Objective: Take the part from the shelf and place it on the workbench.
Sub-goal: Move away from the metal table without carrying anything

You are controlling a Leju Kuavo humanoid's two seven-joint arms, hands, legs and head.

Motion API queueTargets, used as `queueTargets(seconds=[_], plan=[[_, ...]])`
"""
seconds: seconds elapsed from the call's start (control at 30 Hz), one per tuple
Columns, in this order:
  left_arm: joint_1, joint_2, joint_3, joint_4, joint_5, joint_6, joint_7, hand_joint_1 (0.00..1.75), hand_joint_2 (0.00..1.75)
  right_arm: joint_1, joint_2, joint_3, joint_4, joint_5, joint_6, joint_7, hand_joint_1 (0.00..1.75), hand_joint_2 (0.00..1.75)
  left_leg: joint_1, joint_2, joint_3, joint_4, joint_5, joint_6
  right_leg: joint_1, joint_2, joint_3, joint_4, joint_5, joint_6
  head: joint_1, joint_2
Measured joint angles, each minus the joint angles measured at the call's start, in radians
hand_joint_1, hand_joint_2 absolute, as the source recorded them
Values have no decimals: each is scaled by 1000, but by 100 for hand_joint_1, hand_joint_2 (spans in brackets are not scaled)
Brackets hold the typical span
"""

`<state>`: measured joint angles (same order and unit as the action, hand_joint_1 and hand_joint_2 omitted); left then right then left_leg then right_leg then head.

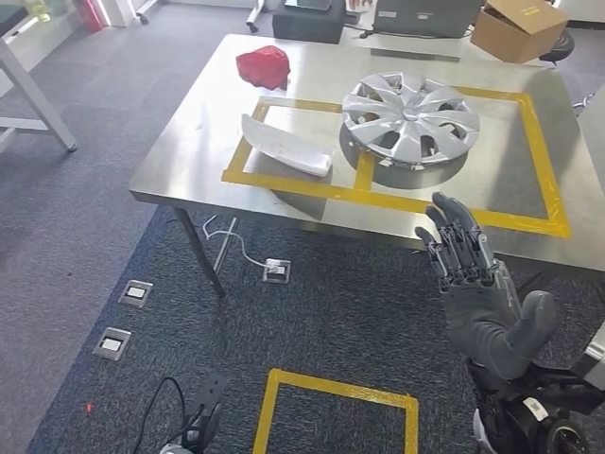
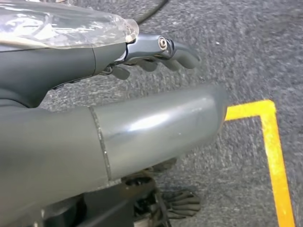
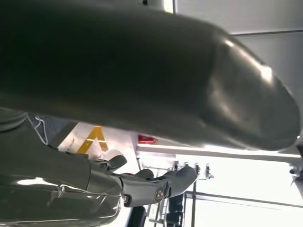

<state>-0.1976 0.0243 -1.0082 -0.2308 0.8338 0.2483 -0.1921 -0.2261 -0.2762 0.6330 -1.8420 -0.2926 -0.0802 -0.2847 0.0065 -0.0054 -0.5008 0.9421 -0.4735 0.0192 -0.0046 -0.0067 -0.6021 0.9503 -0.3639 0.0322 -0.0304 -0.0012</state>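
- The right hand (image 1: 479,284) was raised just in front of the near edge of the workbench (image 1: 179,161). Its dark fingers (image 1: 457,244) were stretched out and a little apart, and they held nothing.
- The left hand (image 2: 107,94) hung low over the grey carpet (image 2: 243,47). Its fingers (image 2: 168,49) were curled only a little and nothing was in them, so it looked open too.
- Two silver parts already lay on the workbench inside the yellow tape lines (image 1: 400,200).
- The hubcap (image 1: 410,116) was round, shiny and full of spokes. It sat in the right box of tape, right of the middle.
- The long trim piece (image 1: 285,147) was thin, curved and smooth. It sat in the left box, near the front tape line.
- Which of the two was the task's part could not be told from the pictures. No shelf was seen.
- It looked like the placing step was done, or nearly done, since both hands were bare and the parts rested flat.
- The next move would likely call for pulling the right hand away without bumping the table edge.
- The workbench top was flat, dull grey metal. A crumpled red cloth (image 1: 264,66) lay at its far left, and a brown cardboard box (image 1: 517,28) sat far right, behind the table.
- Another square of yellow floor tape (image 1: 338,402) marked the carpet close to the robot.
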Motion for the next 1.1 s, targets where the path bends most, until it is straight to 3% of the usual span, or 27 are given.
queueTargets(seconds=[0.03, 0.07, 0.17, 0.2, 0.23, 0.27, 0.37, 0.43, 0.5, 0.53, 0.6, 0.67, 0.7, 0.73, 0.77, 0.83, 0.9, 0.93, 1.03, 1.1], plan=[[0, 0, 0, 0, 0, 0, 0, 0, 0, 1, 0, -1, 0, 0, 0, 0, 0, 0, 1, 1, -5, -1, 7, 9, -1, 1, -6, 11, -13, 5, 2, 0], [-1, 0, 0, 0, -1, 0, 1, 0, 0, 1, 0, -2, 1, 0, 0, 0, 0, 0, 3, 3, -13, -3, 15, 17, -3, 2, -18, 41, -44, 10, 4, 0], [-2, 0, 0, 0, -4, -1, 4, 0, 0, 4, 0, -7, 2, 0, -1, -2, 0, 0, 2, 5, -41, -3, 37, 28, -5, 3, -73, 237, -184, 21, 10, 0], [-2, 0, 0, 0, -4, -1, 6, 0, 0, 7, 0, -8, 3, 0, -1, -3, 0, 0, 1, 5, -51, -2, 44, 28, -5, 3, -80, 290, -207, 22, 10, 0], [-2, 0, 0, 0, -4, -2, 8, 0, 0, 9, 0, -9, 3, 0, -1, -4, 0, 0, -1, 5, -60, -2, 51, 28, -5, 3, -70, 308, -209, 21, 10, 0], [-2, 0, 0, 0, -4, -2, 9, 0, 0, 11, 0, -10, 4, 0, -2, -5, 0, 0, -2, 5, -69, -1, 57, 27, -5, 3, -40, 283, -191, 18, 10, 0], [-2, -1, 0, 0, -4, -3, 10, 0, 0, 13, 0, -15, 4, 0, -2, -10, 0, 0, -5, 3, -84, 0, 74, 19, 3, 5, 112, 59, -133, -3, 10, 0], [-2, -2, 0, 0, -4, -3, 10, 0, 0, 14, 0, -19, 4, 0, -2, -11, 0, 0, -3, 4, -88, -2, 86, 8, 11, 6, 156, -21, -128, -13, 10, 0], [-1, -2, 0, 0, -3, -3, 10, 0, 0, 16, 0, -21, 4, 0, -2, -11, 0, 0, -2, 4, -90, -4, 95, -5, 11, 5, 153, -30, -115, -22, 10, 0], [-1, -1, 0, 0, -2, -3, 10, 0, 0, 16, 0, -22, 4, 0, -2, -11, 0, 0, -2, 4, -96, 4, 86, -11, 8, 2, 149, -35, -107, -29, 10, 0], [0, 0, 0, 0, -1, -3, 11, 0, 0, 16, 0, -24, 4, 0, -2, -11, 0, 0, -1, 3, -129, 79, 20, -21, 1, -2, 133, -43, -87, -45, 5, 0], [1, 0, 0, 0, 0, -3, 11, 0, 0, 18, 1, -25, 4, 0, -2, -11, 0, 0, 3, 2, -179, 221, -69, -30, 1, -4, 110, -42, -71, -51, 0, 0], [1, 0, 0, 0, 0, -3, 11, 0, 0, 19, 1, -25, 4, 0, -3, -11, 0, 0, 5, 2, -194, 278, -90, -34, 1, -4, 99, -40, -63, -51, -1, 0], [2, 1, 0, 0, 0, -3, 11, 0, 0, 19, 1, -25, 4, 0, -3, -11, 0, 0, 7, 2, -194, 304, -90, -37, 1, -5, 88, -38, -56, -49, -1, 0], [3, 2, 0, 0, 0, -3, 11, 0, 0, 20, 1, -25, 4, 0, -3, -11, 0, 0, 9, 2, -174, 289, -70, -40, 0, -4, 77, -34, -50, -47, -2, 0], [2, 3, 0, 0, 0, -3, 11, 0, 0, 20, 1, -26, 4, 0, -3, -11, 0, 0, 13, 3, -81, 153, -19, -41, -1, -4, 58, -22, -43, -41, -3, 0], [0, 3, 0, 0, 0, -3, 11, 0, 0, 20, 1, -26, 4, 0, -3, -11, 0, 0, 11, 0, -8, 33, 3, -32, 0, -3, 44, -9, -38, -32, -6, 0], [-1, 3, 0, 0, 0, -3, 11, 0, 0, 20, 1, -27, 4, 0, -2, -11, 0, 0, 9, -2, 4, 9, 2, -25, 2, -2, 40, -4, -35, -27, -6, 0], [-1, 3, 0, 0, 0, -3, 11, 0, 0, 21, 1, -27, 4, 0, -3, -11, 0, 0, 10, -2, -9, 3, 15, -2, 2, 1, 29, 6, -34, -8, -3, 0], [-1, 3, 0, 0, 1, -3, 11, 0, 0, 22, 1, -28, 4, 0, -3, -11, 0, 0, 12, 1, -23, -1, 30, 12, -2, 4, 2, 71, -95, 2, 2, 0]])
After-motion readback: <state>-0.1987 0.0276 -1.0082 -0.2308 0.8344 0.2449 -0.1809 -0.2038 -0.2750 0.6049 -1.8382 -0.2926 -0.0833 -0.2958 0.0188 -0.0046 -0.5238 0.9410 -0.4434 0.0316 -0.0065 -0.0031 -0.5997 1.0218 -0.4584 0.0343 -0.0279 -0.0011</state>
